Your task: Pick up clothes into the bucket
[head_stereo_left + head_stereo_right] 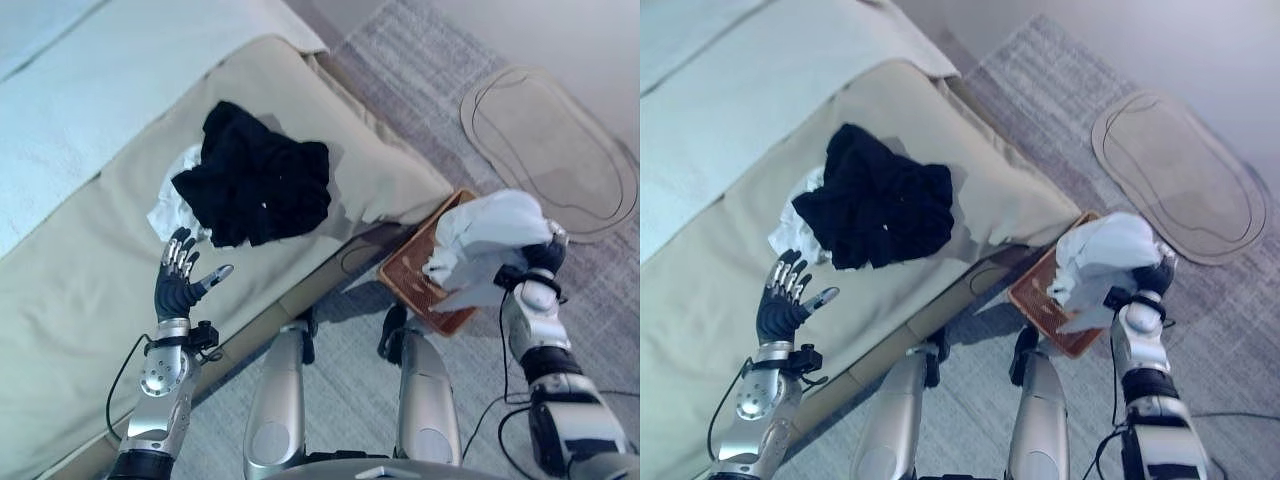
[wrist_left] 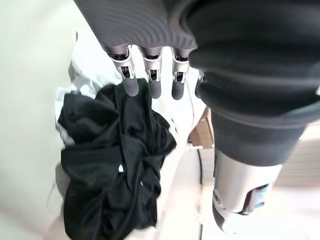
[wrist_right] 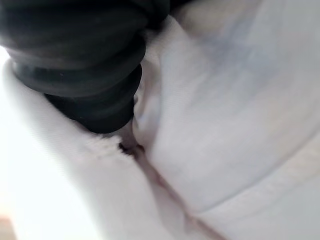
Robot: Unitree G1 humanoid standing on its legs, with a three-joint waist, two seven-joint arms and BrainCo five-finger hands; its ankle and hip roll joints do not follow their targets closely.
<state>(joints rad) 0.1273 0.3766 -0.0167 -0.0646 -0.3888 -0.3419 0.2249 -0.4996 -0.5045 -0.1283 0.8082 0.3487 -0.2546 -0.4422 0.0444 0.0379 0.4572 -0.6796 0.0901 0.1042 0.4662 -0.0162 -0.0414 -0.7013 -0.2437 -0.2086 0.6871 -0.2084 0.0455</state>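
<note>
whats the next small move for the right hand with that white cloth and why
Probably lower the right hand and let go. It holds the white garment bunched up above the brown basket on the floor beside the bed, so a short drop should land it inside. The left hand hovers open near the black garment.

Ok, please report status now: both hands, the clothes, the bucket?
Left robot hand open, short of crumpled black garment on beige bed. Right robot hand under bunched white cloth, fingers hidden, above brown woven bucket. Nothing in way.
</note>
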